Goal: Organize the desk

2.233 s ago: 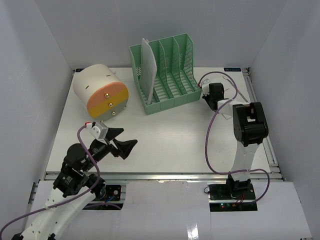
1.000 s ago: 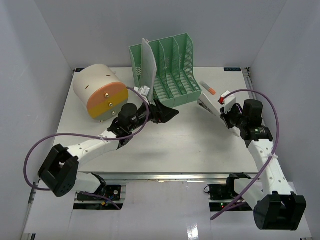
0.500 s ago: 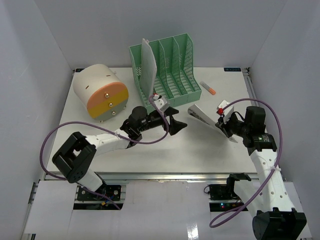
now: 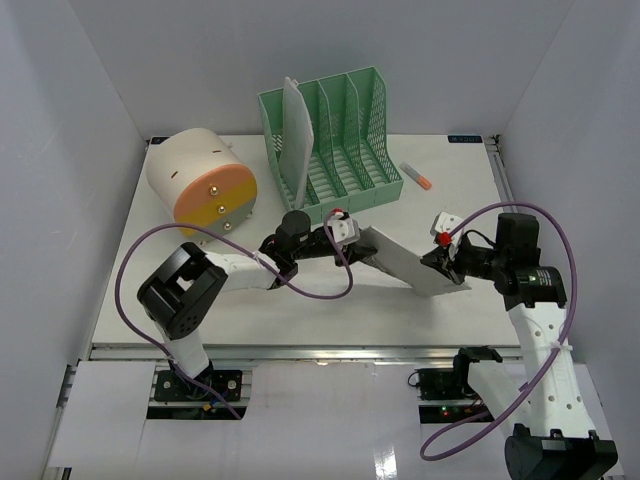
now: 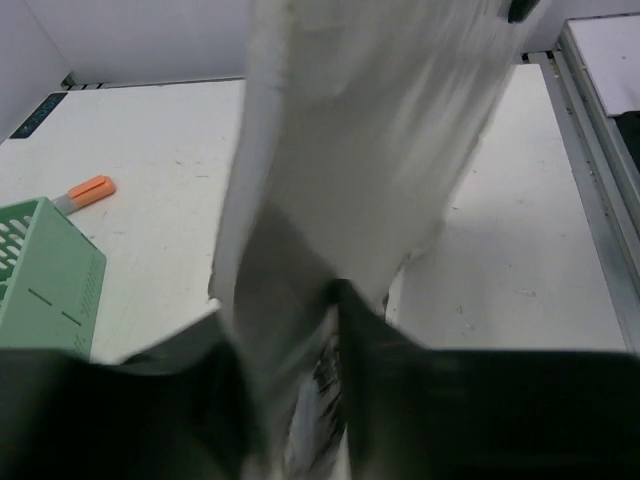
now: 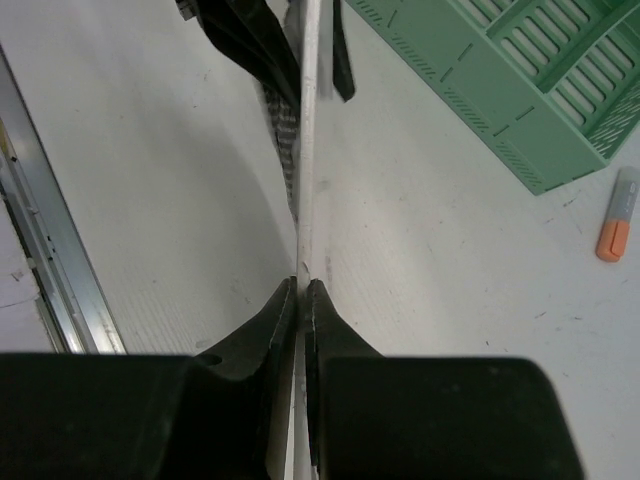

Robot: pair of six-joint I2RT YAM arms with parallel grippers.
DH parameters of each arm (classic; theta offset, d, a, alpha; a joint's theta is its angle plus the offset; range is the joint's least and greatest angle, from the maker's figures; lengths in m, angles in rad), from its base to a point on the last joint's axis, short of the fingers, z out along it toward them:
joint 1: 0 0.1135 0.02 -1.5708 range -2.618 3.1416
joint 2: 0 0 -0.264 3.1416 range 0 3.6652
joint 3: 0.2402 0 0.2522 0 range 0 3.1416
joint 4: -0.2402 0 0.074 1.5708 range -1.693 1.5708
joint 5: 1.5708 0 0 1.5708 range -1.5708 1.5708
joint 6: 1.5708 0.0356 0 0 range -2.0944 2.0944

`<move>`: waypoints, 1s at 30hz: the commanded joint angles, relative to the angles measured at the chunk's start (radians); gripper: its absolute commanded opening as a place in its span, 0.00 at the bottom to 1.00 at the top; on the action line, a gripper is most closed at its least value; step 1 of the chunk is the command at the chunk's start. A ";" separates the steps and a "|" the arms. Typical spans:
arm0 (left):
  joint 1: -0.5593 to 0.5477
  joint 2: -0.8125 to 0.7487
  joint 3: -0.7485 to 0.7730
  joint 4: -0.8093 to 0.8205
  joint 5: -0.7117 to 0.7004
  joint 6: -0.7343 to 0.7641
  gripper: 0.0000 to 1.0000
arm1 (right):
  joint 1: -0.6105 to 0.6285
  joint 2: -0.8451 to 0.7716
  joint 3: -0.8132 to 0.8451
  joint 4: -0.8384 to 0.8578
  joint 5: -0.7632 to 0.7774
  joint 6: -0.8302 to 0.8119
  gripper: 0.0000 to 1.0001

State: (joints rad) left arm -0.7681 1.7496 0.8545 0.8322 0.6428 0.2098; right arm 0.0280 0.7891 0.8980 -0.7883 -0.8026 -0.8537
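Observation:
A thin white sheaf of paper [image 4: 402, 262] hangs edge-on just above the desk [image 4: 250, 300], between both arms. My right gripper [image 4: 441, 268] is shut on its right end; in the right wrist view the fingertips [image 6: 302, 287] pinch the paper's edge [image 6: 308, 150]. My left gripper [image 4: 355, 240] has its fingers closing on either side of the left end. The left wrist view shows the paper [image 5: 350, 150] running up from between my left gripper [image 5: 300, 335]. Those left fingers [image 6: 250, 40] also show at the top of the right wrist view.
A green mesh file rack [image 4: 335, 140] stands at the back with a white sheet [image 4: 295, 125] in its left slot. Left of it sits a round beige box with orange and yellow drawers [image 4: 200, 185]. An orange marker [image 4: 416, 177] lies right of the rack.
The right arm lifted the paper up from the desk. The left arm reached right to meet it, and its open jaws began closing on the paper's left end.

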 commanded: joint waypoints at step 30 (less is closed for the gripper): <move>0.001 -0.315 0.320 -0.931 0.042 0.340 0.00 | 0.584 0.381 0.376 0.026 0.401 -0.022 0.39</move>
State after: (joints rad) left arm -0.7639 1.4968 1.1189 -0.0108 0.6996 0.4970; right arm 0.5586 1.1189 1.1811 -0.7275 -0.5529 -0.8955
